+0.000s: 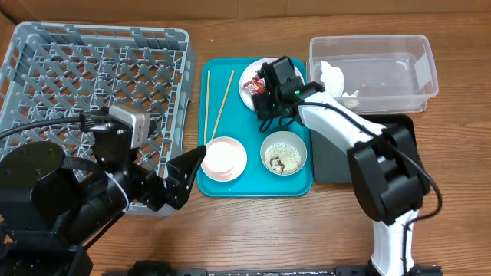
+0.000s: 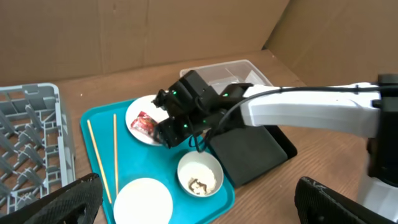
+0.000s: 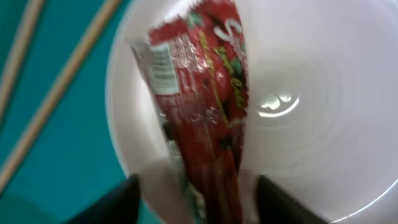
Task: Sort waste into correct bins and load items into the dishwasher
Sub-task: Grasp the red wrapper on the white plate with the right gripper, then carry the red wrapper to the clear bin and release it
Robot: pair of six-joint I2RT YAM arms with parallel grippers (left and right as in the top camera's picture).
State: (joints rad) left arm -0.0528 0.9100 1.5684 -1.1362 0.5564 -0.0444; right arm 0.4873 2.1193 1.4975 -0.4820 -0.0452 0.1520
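Right claw (image 3: 205,196): fingers apart, straddling shiny red snack wrapper (image 3: 199,106) on round white plate (image 3: 311,124), 1 o'clock on teal rectangular tray (image 1: 253,185). Left claw (image 1: 184,175): spread wide, at tray's 8 o'clock edge.

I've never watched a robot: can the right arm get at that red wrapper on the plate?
Probably yes. The right hand hangs over the plate, open either side of the red wrapper, nothing covering it.
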